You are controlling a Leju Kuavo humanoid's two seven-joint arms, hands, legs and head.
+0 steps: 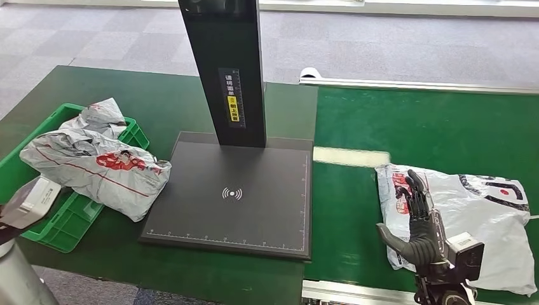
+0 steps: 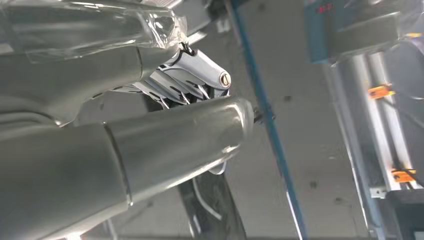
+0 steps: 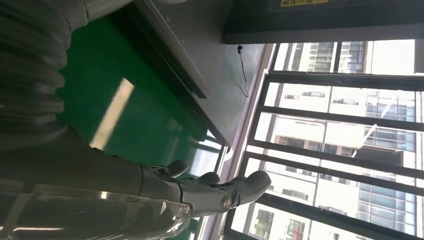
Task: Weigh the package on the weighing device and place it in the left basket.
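My right hand (image 1: 416, 222) hovers with fingers spread and empty over the white poly mailer (image 1: 470, 216) lying on the green belt (image 1: 419, 127) right of the scale platform (image 1: 235, 197); it looks soft, light, slick, so I'd pinch its near edge

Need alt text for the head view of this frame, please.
The right robot hand, fingers spread, is at a grey package on the green belt. A black weighing device sits centre, and a green basket left holds more packages.
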